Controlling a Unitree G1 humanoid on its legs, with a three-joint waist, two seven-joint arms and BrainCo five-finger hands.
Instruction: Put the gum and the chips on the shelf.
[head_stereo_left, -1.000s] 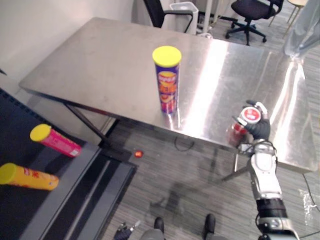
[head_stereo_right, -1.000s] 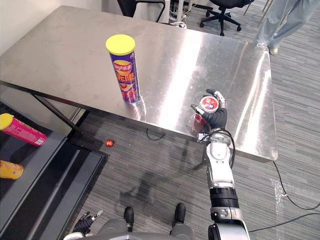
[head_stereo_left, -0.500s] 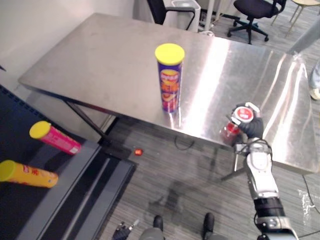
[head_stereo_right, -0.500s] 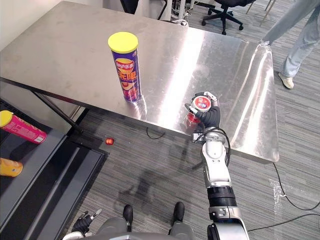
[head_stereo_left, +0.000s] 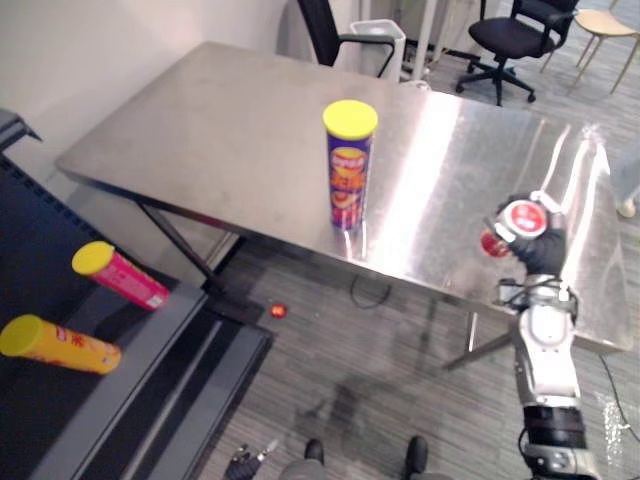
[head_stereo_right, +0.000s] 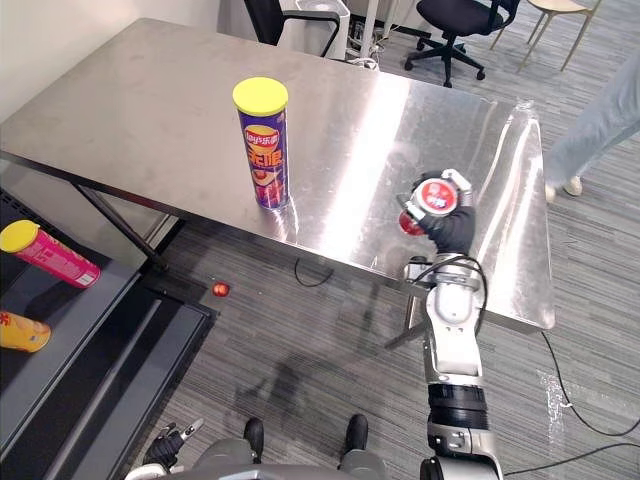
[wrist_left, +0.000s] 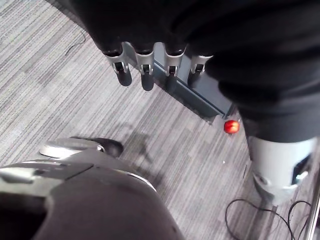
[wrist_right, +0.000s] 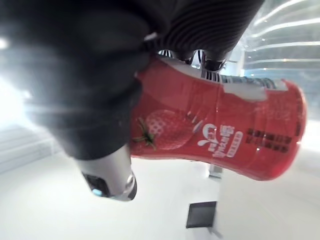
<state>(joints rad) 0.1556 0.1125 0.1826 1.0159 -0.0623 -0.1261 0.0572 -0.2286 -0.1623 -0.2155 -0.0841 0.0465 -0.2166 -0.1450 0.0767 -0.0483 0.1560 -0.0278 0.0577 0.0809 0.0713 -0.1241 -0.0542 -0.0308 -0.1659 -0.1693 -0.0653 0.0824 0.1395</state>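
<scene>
Right hand (head_stereo_right: 452, 228): fingers curled round the red gum bottle (wrist_right: 220, 135); holds it tilted over the counter (head_stereo_right: 130, 110) by the near right corner
Chips can (head_stereo_right: 264, 145): purple, yellow lid; upright by the counter's near edge, well apart from the gum bottle
Left hand (wrist_left: 146, 70): fingers relaxed, holding nothing; over the floor
Shelf (head_stereo_right: 70, 330): pink can (head_stereo_right: 48, 254) and yellow can (head_stereo_right: 20, 332) standing upright
</scene>
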